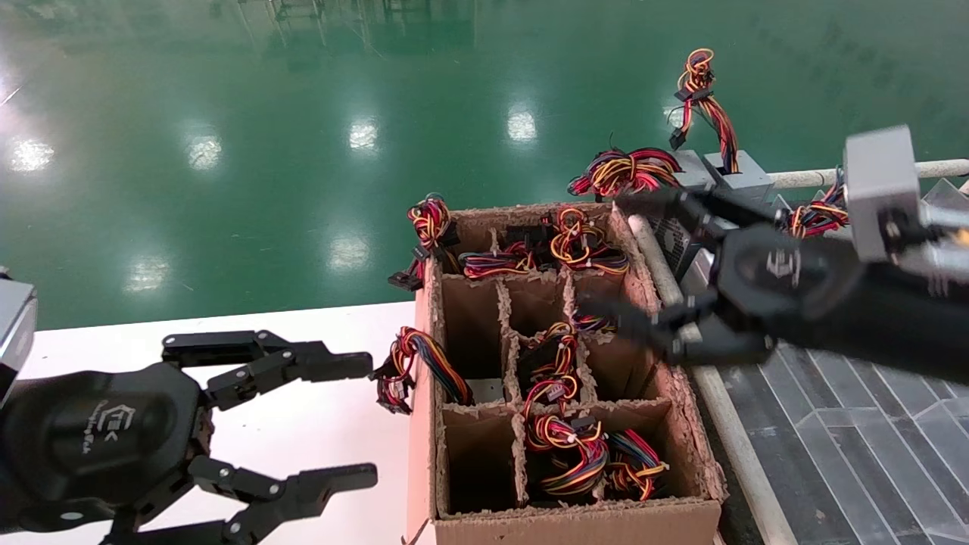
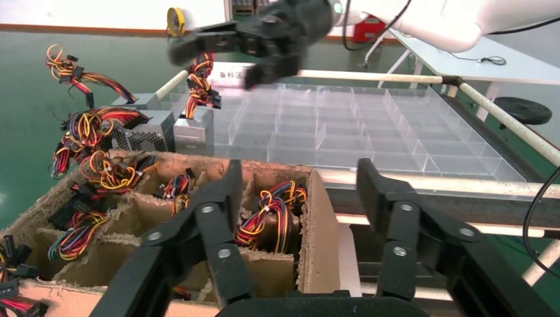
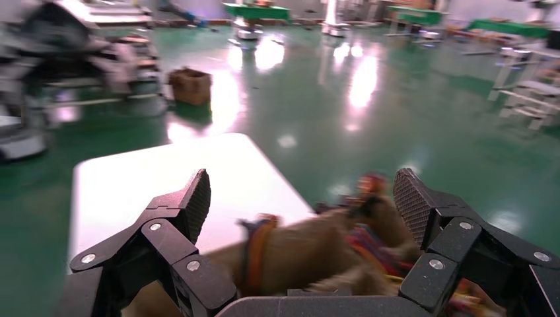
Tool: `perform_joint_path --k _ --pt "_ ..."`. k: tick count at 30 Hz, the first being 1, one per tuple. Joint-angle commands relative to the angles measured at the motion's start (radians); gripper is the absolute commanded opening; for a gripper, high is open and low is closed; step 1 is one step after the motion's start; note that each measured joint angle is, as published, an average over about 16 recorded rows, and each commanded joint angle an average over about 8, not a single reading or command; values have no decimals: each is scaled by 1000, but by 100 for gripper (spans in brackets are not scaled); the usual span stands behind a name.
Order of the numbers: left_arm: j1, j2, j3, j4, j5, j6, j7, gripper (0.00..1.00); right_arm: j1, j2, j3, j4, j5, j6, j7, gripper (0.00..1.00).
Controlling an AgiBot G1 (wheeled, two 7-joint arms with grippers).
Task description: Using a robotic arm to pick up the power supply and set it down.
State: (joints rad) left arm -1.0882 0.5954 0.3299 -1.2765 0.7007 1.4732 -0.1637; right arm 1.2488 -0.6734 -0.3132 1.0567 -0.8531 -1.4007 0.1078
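Right gripper (image 1: 632,265) hangs wide open over the cardboard box's (image 1: 575,522) far corner, holding nothing. The power supply (image 1: 730,170) sits just behind the box. Looks like the approach step; next it needs lining up and closing. Left gripper (image 1: 371,420) is parked open.

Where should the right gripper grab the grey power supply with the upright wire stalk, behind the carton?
Probably from above: the power supply shows flat grey side walls, so set the right gripper astride them, clear of the wire stalk rising from its top. The left gripper idles.
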Motion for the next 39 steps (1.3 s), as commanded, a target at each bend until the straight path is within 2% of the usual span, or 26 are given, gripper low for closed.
perform_joint_path --k 1,10,16,39 --pt "0 0 0 0 0 0 0 100 -32 11 6 42 22 -17 15 100" --pt "0 0 0 0 0 0 0 100 -163 58 31 213 115 -89 74 100" --pt "0 0 0 0 -1 -1 0 100 -203 72 39 265 144 -111 88 100" --pt "0 0 0 0 -1 0 0 100 -178 63 35 231 125 -97 80 100"
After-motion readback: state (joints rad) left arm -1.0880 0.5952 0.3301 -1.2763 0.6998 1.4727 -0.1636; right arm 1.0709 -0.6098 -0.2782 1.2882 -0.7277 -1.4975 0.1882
